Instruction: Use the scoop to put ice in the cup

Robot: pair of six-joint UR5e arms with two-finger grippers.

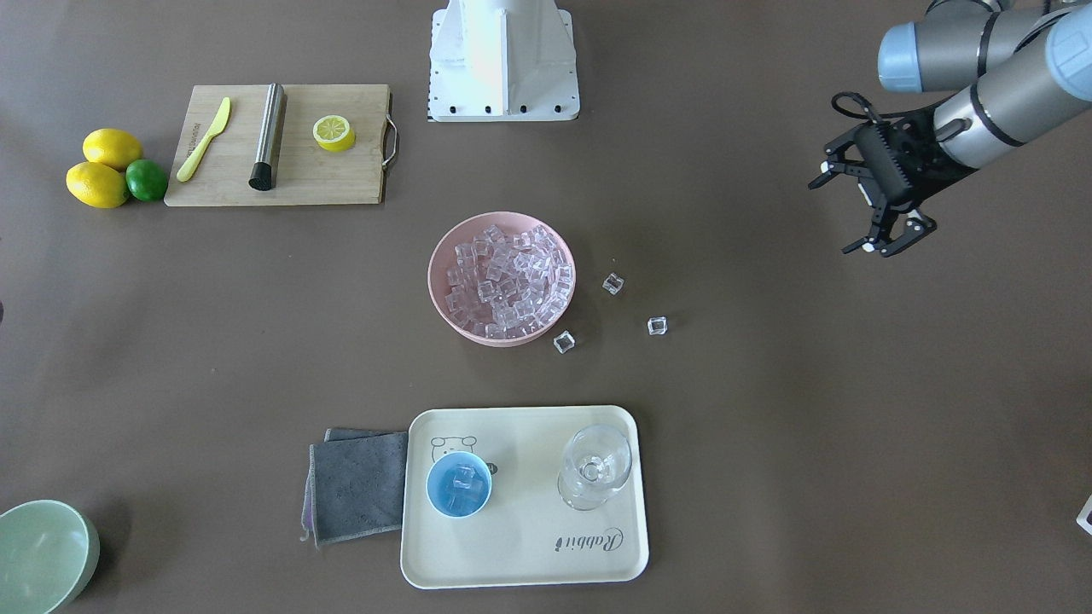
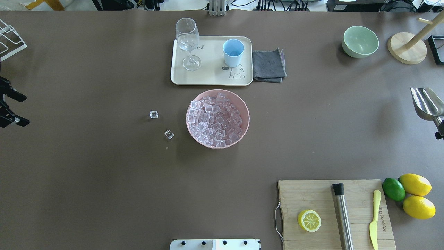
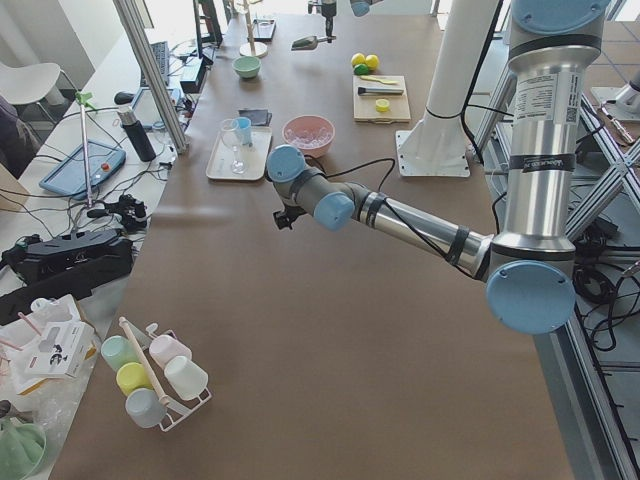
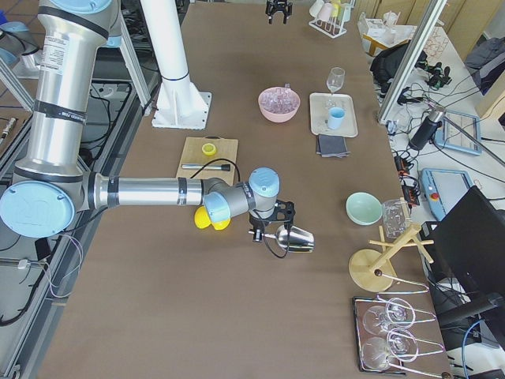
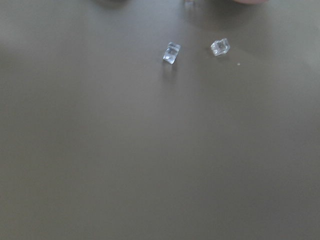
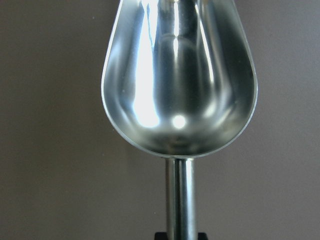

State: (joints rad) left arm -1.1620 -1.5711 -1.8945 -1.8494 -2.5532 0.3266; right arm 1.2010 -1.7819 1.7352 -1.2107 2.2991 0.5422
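Note:
The ice (image 1: 503, 277) fills a pink bowl (image 2: 242, 104) at the table's middle. Three loose cubes (image 1: 612, 283) lie on the table beside it, and two show in the left wrist view (image 5: 171, 52). The light-blue cup (image 1: 459, 483) stands on a cream tray (image 1: 529, 554) with a few cubes inside. My right gripper (image 2: 440, 130) is shut on the handle of the steel scoop (image 2: 426, 104), held at the table's right edge. The scoop's bowl (image 6: 180, 80) is empty. My left gripper (image 1: 840, 215) is open and empty, far left of the bowl.
A clear stemmed glass (image 1: 595, 467) stands on the tray, with a grey cloth (image 1: 358, 486) beside it. A cutting board (image 2: 336, 211) carries a lemon half, a steel cylinder and a yellow knife. Lemons and a lime (image 2: 393, 189) lie beside it. A green bowl (image 2: 360, 41) and a wooden stand (image 2: 407, 52) are at the far right.

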